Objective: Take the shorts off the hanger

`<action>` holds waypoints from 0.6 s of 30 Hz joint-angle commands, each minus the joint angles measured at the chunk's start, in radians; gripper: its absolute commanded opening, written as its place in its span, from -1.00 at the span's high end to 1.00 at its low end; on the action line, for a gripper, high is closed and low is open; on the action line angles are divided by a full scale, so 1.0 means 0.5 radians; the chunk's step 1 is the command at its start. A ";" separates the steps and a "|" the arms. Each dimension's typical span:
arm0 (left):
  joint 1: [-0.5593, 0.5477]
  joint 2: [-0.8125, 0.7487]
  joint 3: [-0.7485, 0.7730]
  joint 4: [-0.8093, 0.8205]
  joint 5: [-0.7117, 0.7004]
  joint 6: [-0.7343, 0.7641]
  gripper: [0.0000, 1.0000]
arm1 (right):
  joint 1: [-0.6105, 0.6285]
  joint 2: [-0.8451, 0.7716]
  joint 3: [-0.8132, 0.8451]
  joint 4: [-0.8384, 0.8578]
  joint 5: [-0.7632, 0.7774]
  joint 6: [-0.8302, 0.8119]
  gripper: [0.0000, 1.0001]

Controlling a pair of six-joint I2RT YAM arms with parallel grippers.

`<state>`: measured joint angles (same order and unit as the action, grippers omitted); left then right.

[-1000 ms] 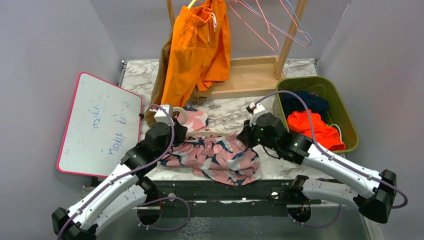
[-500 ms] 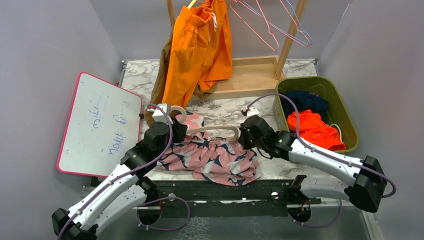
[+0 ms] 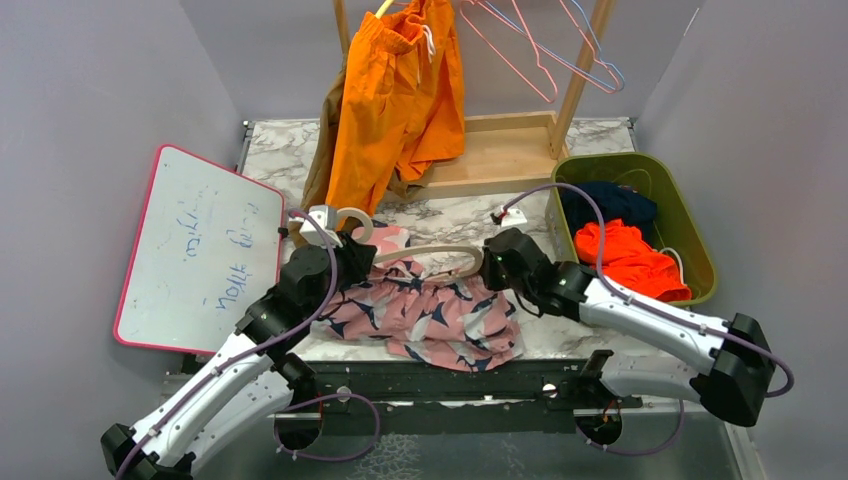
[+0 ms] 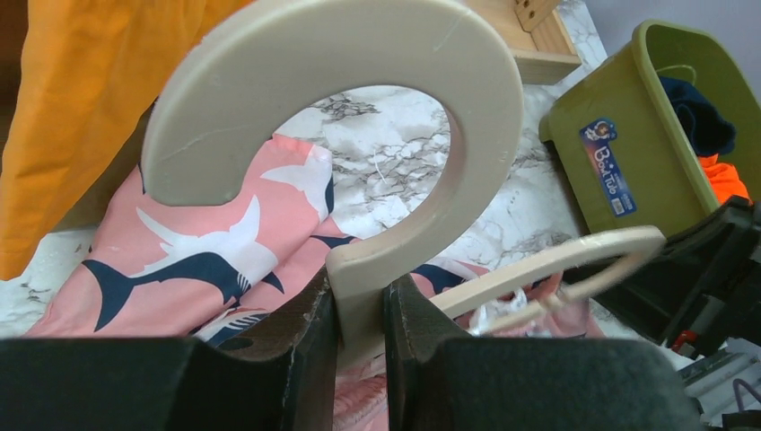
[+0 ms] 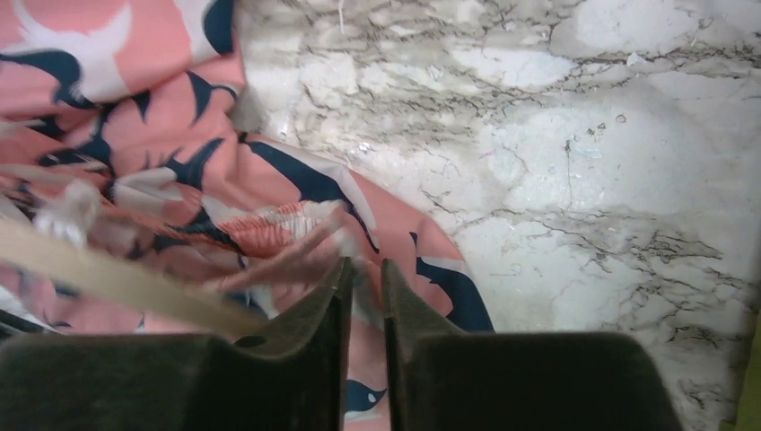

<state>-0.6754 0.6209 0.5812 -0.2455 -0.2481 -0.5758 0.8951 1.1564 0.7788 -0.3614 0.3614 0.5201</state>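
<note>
The pink shorts with dark blotches point(image 3: 440, 315) lie on the marble table near its front edge. A beige hanger point(image 3: 430, 252) lies over their waistband, its arm lifted a little off the fabric. My left gripper point(image 3: 350, 262) is shut on the hanger's neck just below the hook point(image 4: 485, 126); in the left wrist view the gripper point(image 4: 361, 310) has the shorts point(image 4: 179, 260) beneath it. My right gripper point(image 3: 493, 268) is at the hanger's right end. In the right wrist view it point(image 5: 365, 274) is opening above the pink shorts point(image 5: 135, 144), beside the blurred hanger bar point(image 5: 108, 283).
Bright orange shorts point(image 3: 395, 100) hang on the wooden rack point(image 3: 500, 155), with tan-brown shorts point(image 3: 318, 170) behind them and empty wire hangers point(image 3: 545, 50) to the right. A green bin point(image 3: 690, 240) holds navy point(image 3: 610, 205) and red-orange shorts point(image 3: 625, 255). A whiteboard point(image 3: 200, 250) lies on the left.
My right gripper has moved down toward the shorts' waistband. The hanger has come up off the shorts, so its arm now shows above the fabric. My left gripper moved slightly back.
</note>
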 commanded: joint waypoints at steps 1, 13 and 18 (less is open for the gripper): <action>0.001 -0.040 -0.020 0.048 -0.034 -0.008 1.00 | -0.011 -0.238 0.004 -0.022 0.091 0.024 0.47; 0.001 -0.024 -0.049 0.120 0.042 0.009 1.00 | -0.011 -0.826 0.014 -0.245 0.070 -0.036 -0.58; -0.001 -0.015 -0.061 0.211 0.178 0.030 1.00 | -0.011 -0.968 -0.112 0.127 -0.535 -0.304 -0.67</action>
<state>-0.6743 0.6163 0.5587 -0.2272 -0.2340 -0.5781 0.8898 0.7078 0.7677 -0.4217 0.3149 0.4664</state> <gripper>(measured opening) 0.227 0.827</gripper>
